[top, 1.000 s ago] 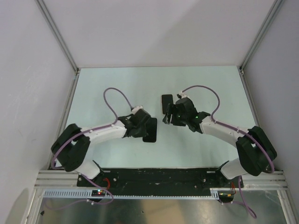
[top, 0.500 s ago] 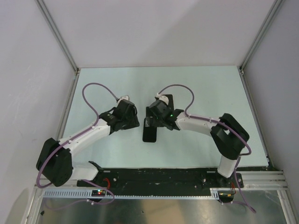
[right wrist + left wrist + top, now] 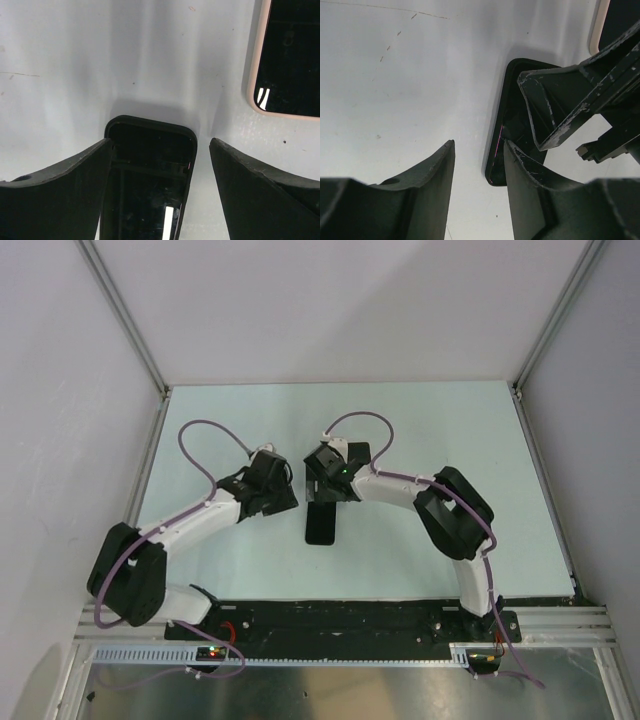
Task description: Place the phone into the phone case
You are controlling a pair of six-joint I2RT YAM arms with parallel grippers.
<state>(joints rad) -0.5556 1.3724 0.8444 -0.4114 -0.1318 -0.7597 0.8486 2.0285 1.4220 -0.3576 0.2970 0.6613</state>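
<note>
Robotics lab test cell: plain white panel walls (image 3: 340,300), aluminium profile frame (image 3: 122,315), pale counter (image 3: 450,440), slotted cable duct (image 3: 330,652) along near edge.

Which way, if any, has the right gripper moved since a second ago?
Yes. The right gripper shifted leftward, from the phone to above the phone case's far end.

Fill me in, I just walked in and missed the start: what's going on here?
The aim is to fit a phone into its case. The right tool is open over one end of the empty black rectangular phone case, a finger on either side, not closed on it. The left tool is open right beside the same case, holding nothing. The pink-edged phone with the dark screen lies flat on the pale table a little apart, not yet in the case.
</note>
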